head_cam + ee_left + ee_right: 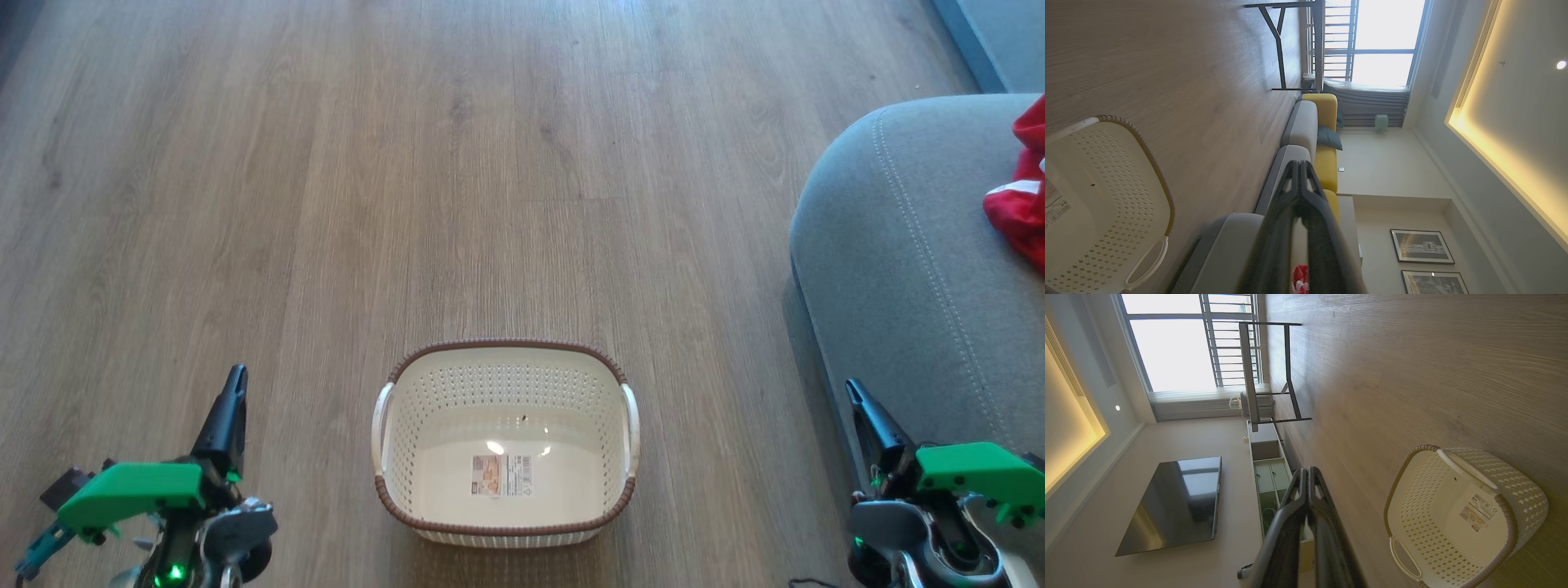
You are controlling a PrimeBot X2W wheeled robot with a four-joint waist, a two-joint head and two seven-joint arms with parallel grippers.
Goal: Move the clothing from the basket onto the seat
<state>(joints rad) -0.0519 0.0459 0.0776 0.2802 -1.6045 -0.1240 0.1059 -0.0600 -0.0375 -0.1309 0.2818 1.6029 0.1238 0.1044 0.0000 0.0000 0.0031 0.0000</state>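
Note:
The cream basket (506, 441) with a brown rim stands on the wood floor, holding nothing but a sticker label on its bottom; it also appears as the basket (1102, 204) and the basket (1457, 518) in the wrist views. Red clothing (1020, 192) with white trim lies on the grey seat (906, 269) at the right edge. A bit of red clothing (1300, 277) peeks between the left fingers. My left gripper (235, 377) sits left of the basket, shut and holding nothing. My right gripper (854, 388) is right of the basket, beside the seat's front, shut with nothing in it.
Wood floor (408, 163) stretches ahead of the basket. A grey and yellow sofa (1310, 130), a dark-framed table (1269, 371), a wall television (1175, 502) and a low cabinet (1269, 473) stand farther off.

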